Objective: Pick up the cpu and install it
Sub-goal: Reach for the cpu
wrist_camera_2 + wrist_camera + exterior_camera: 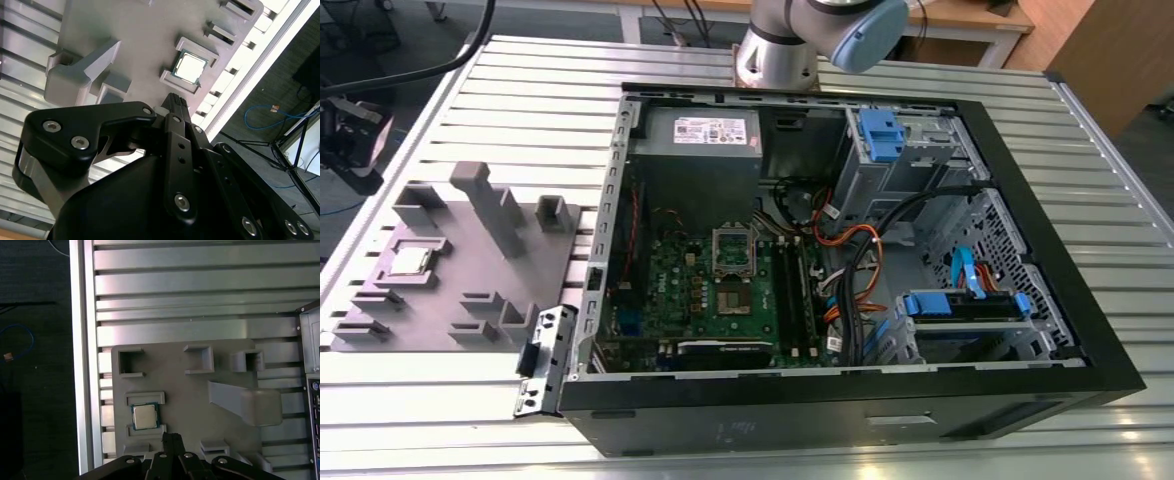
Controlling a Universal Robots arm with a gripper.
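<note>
**A:** Black fingertips on the gripper (171,436) look pressed together in the first wrist view, with nothing between them.

**B:** And the cpu (145,416)?

**A:** Just beyond the tips and a little to one side, not touching them. It lies flat between raised brackets on the grey tray (190,405). It's square, so there's no long axis to match.

**B:** Farther off?

**A:** The tray sits at the exterior view's left, mid-height. Toward that view's right is the open case (787,425), with its green board (720,300) and socket (731,246), well apart from the cpu.
</note>
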